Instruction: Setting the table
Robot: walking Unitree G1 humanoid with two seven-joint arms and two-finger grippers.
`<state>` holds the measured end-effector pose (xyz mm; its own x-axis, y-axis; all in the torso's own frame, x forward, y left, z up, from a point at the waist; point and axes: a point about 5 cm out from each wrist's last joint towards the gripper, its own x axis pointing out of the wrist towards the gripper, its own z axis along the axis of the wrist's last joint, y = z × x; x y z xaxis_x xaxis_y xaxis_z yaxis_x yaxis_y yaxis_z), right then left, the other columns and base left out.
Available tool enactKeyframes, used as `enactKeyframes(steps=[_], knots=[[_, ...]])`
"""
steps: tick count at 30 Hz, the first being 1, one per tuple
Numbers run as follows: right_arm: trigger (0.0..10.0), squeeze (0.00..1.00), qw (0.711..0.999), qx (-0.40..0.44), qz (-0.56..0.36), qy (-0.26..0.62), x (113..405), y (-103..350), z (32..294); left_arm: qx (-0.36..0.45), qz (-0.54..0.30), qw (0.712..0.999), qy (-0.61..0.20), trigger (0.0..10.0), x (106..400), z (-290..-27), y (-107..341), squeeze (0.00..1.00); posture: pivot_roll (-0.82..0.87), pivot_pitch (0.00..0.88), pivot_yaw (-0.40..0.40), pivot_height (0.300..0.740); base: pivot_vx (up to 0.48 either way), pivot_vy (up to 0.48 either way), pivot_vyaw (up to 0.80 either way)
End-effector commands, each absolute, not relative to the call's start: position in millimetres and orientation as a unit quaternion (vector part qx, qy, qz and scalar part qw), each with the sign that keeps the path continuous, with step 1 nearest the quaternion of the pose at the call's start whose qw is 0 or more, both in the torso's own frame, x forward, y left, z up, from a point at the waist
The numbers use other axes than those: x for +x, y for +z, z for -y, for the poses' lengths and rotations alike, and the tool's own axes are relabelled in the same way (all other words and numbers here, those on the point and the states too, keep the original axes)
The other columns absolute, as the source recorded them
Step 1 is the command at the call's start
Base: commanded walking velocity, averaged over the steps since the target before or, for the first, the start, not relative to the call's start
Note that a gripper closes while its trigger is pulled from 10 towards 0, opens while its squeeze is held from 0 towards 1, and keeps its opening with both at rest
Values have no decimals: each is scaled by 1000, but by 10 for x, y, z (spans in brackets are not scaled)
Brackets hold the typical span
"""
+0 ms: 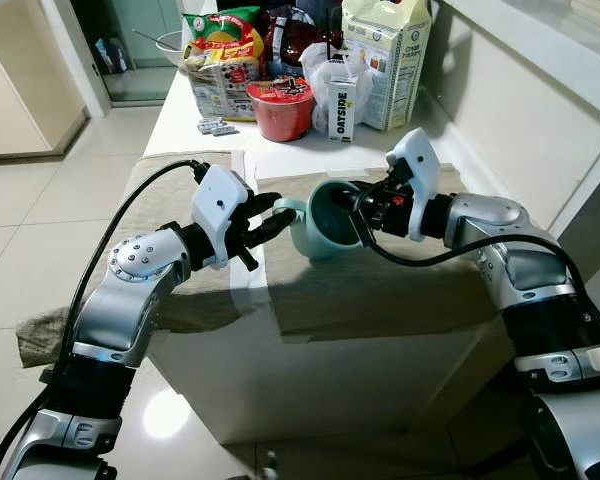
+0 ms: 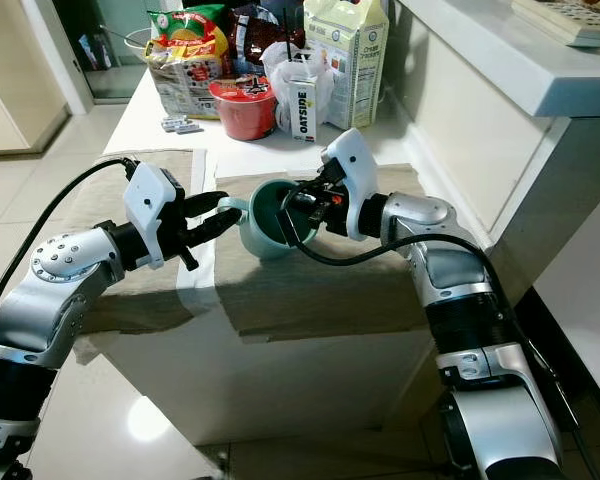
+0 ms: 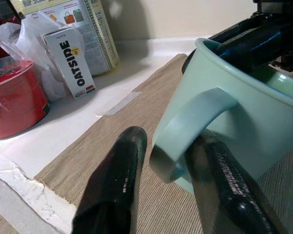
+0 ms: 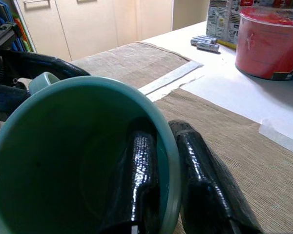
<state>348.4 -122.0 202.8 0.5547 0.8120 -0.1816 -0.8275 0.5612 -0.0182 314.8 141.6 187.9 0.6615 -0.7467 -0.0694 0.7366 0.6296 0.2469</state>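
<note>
Head stereo pair downward; wrist cameras close on mug.

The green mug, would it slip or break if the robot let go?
The mug looks glazed and smooth, so probably slippery. It seems ceramic, so likely breakable. The right gripper pinches its rim; the left gripper straddles its handle, which probably steadies it.

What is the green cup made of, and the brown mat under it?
The cup looks like glazed ceramic: thick wall, smooth pale green surface with a soft shine. It could be hard plastic. The mat looks like woven cloth, perhaps linen or burlap: fine ribbed threads show, and the surface is dull, without shine.
</note>
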Motion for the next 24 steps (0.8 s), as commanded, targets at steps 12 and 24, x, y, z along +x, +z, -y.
enactKeyframes(steps=[12,24], knots=[[0,0,877,-56,-87,469,3466,1989,1224,124,24,898,-421,0,3110,-1429,1903,0,-118,0,51,740,0,0,0],[10000,0,935,-50,-69,344,3690,2023,1328,72,20,918,-389,0,3073,-1418,1866,0,-114,7,51,740,0,0,0]])
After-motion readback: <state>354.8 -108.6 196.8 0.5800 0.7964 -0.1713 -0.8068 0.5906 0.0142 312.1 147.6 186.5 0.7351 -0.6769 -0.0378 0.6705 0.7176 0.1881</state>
